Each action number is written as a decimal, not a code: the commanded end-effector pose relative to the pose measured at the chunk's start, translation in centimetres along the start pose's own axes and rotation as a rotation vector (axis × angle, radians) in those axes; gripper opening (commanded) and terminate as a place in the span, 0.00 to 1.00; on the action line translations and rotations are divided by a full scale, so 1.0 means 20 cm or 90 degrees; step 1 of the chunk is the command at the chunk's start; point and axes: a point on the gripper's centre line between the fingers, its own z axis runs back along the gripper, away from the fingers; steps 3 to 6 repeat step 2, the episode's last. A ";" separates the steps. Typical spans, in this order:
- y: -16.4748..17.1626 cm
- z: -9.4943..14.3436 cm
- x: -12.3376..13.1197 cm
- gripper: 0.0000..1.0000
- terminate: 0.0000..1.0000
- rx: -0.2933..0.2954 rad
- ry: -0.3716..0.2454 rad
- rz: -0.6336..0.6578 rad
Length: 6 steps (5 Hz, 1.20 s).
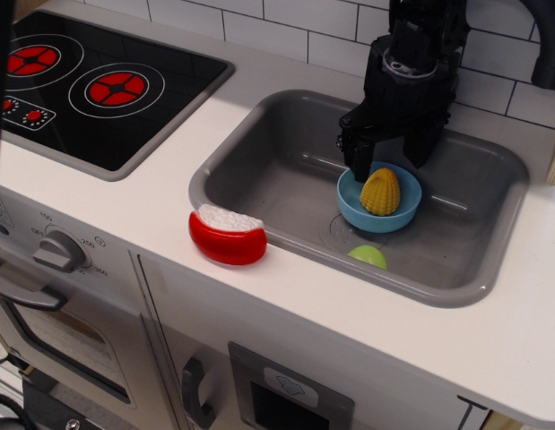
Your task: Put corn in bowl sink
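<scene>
The yellow corn [380, 192] lies inside the light-blue bowl [352, 203], which stands in the grey sink [259, 170] near the drain mark. My black gripper [385, 159] hangs just above the bowl's far rim with its fingers spread to either side of the corn, open and holding nothing. The left finger [357, 164] reaches down to the bowl's left rim; the right finger [415, 148] is behind the bowl.
A lime-green rounded toy [368, 257] lies in the sink just in front of the bowl. A red dish with a white bumpy top [227, 235] sits on the white counter at the sink's front left edge. The black stove [89, 81] is at left, the faucet [537, 36] at back right.
</scene>
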 end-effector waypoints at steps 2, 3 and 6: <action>-0.04 0.23 0.05 1.00 1.00 -0.059 -0.013 -0.008; -0.04 0.23 0.05 1.00 1.00 -0.059 -0.013 -0.008; -0.04 0.23 0.05 1.00 1.00 -0.059 -0.013 -0.008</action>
